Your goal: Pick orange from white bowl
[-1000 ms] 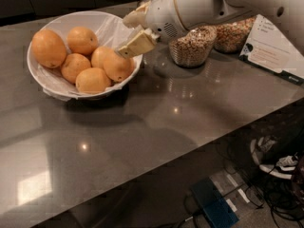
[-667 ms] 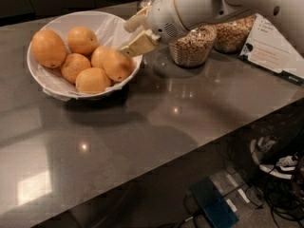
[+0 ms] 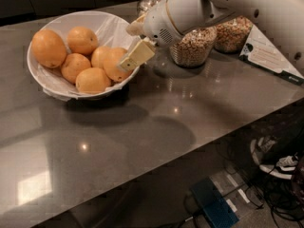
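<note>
Now, gripper [image 3: 136,42] spread wide at smooth, rounded orange [image 3: 111,66] in film-lined white bowl [image 3: 105,23].

Gripper [image 3: 133,43] at white bowl [image 3: 43,80] rim

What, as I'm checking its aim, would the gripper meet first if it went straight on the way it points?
Probably the nearest orange by the white bowl's rim; the open gripper points straight at it, though depth is unclear.
</note>
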You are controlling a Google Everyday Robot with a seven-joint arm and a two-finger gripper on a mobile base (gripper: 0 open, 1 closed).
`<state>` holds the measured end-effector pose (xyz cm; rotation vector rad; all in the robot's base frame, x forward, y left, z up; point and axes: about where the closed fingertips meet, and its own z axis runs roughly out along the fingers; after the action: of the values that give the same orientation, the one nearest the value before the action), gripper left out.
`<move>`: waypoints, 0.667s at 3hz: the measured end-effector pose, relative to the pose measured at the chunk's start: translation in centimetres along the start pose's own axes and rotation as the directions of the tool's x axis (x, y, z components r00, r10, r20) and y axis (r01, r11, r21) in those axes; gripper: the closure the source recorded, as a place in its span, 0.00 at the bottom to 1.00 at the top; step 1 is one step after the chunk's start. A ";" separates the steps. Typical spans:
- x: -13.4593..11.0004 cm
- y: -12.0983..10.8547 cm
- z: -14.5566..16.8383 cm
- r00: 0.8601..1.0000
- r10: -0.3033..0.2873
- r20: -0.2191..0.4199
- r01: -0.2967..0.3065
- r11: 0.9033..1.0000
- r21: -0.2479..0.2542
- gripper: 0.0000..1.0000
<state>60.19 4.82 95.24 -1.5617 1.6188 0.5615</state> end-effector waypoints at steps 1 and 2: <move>0.3 0.0 0.9 1.000 0.009 -0.026 -0.009 1.000 -0.019 0.24; 0.5 0.0 1.6 0.999 0.014 -0.040 -0.015 0.999 -0.036 0.26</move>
<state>60.64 5.77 93.95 -1.5980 1.6596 0.5736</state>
